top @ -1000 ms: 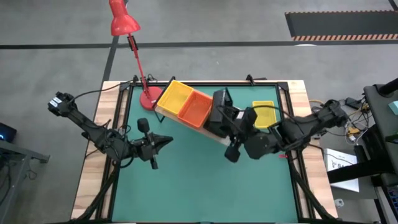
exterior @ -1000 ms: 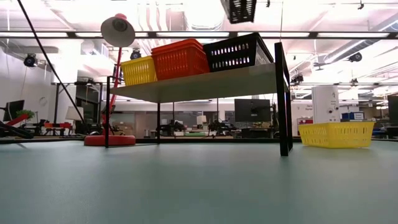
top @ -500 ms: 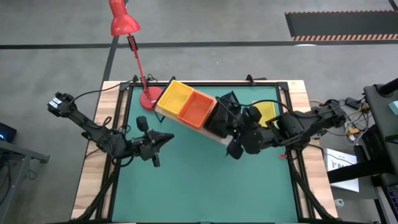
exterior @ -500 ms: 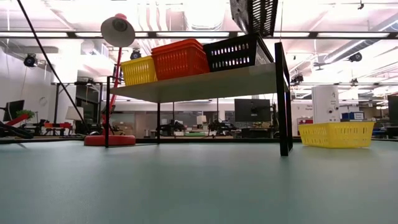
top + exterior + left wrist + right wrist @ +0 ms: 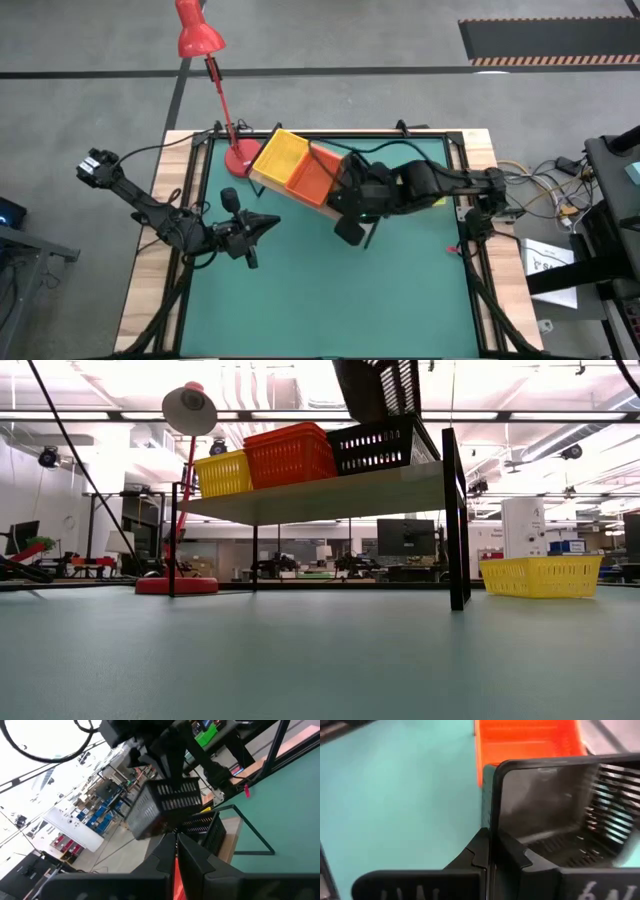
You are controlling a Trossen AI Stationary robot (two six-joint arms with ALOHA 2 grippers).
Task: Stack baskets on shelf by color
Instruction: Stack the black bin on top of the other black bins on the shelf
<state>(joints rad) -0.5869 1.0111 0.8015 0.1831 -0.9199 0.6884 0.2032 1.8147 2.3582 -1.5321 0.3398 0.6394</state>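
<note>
The right gripper (image 5: pixel 489 851) is pinched shut on the rim of a black plastic mesh basket (image 5: pixel 555 815). The thin dark fingers (image 5: pixel 476 851) squeeze the basket's edge from both sides. The basket is a small box with slatted walls and a slotted bottom. It hangs tilted in the air, right above the black mesh basket on the shelf (image 5: pixel 382 446).

The right arm (image 5: pixel 450 184) is long and dark. It stretches out flat from the table's right side toward the shelf.

The long light-wood shelf with a white edge and thin black metal legs (image 5: pixel 330 493) is just under the gripper. On it, past the gripper, stand a red-orange mesh basket stack (image 5: pixel 312 176) and then a yellow mesh basket (image 5: pixel 280 153). They sit side by side and touch. Their walls have many small holes.

Another yellow mesh basket (image 5: pixel 545 575) sits flat on the smooth green table mat (image 5: pixel 310 290), off to the side of the shelf near the right arm.

The left gripper (image 5: pixel 268 225) waits high over the green mat, well apart from the shelf. Its two pointed dark fingers (image 5: pixel 192 855) lie close together. The left arm (image 5: pixel 150 208) is bent at the table's left side.

A red metal desk lamp with a round base (image 5: pixel 240 157) stands beside the yellow end of the shelf.
</note>
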